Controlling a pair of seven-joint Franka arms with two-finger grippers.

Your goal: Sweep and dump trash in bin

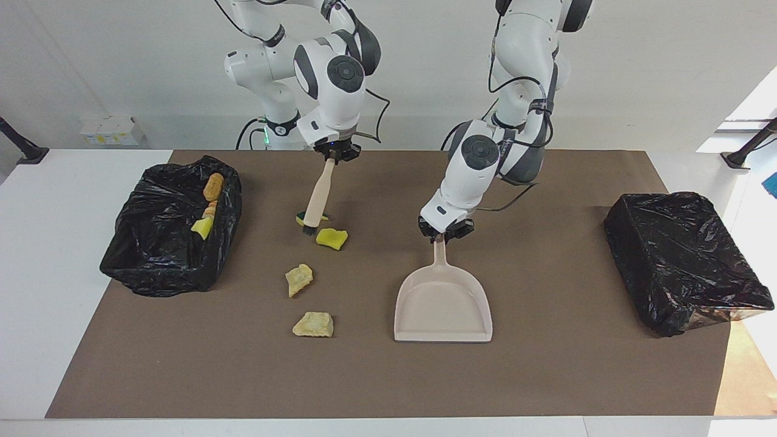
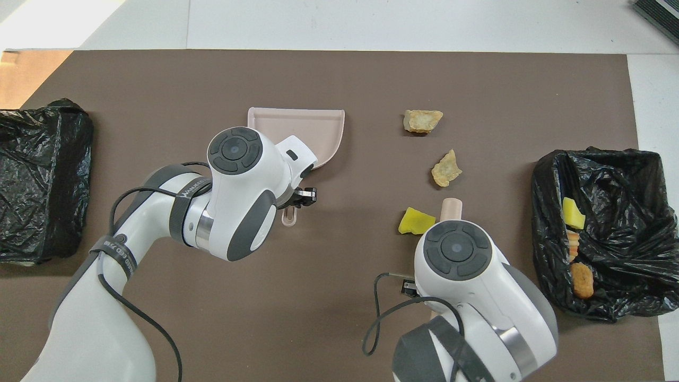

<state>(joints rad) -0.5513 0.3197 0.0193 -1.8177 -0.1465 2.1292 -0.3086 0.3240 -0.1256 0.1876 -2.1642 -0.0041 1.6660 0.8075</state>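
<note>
**Sweep station: brush, dustpan, scraps on brown mat**

Tool: I see the beige hand brush (image 1: pixel 317 197) tilted, its bristle end in the air above the yellow-and-green sponge piece (image 1: pixel 312 216). Its handle top is pinched in the right gripper (image 1: pixel 335 153).

Second tool: the dustpan (image 1: pixel 442 303) lies flat on the mat, handle toward the robots. The left gripper (image 1: pixel 445 233) is clamped on that handle's end.

Trash: a yellow sponge piece (image 1: pixel 332 238) sits just beside the yellow-and-green one. Two pale foam chunks (image 1: pixel 298 279) (image 1: pixel 313 325) lie farther from the robots. More scraps rest inside the black-lined bin (image 1: pixel 159 261) at the right arm's end.

Surface: I note a brown mat (image 1: pixel 546 364) over a white table (image 1: pixel 48 255), and a second black-lined bin (image 1: pixel 686 261) at the left arm's end. The wall is plain white.

Arms: both are bent downward, wrists over the mat.
</note>
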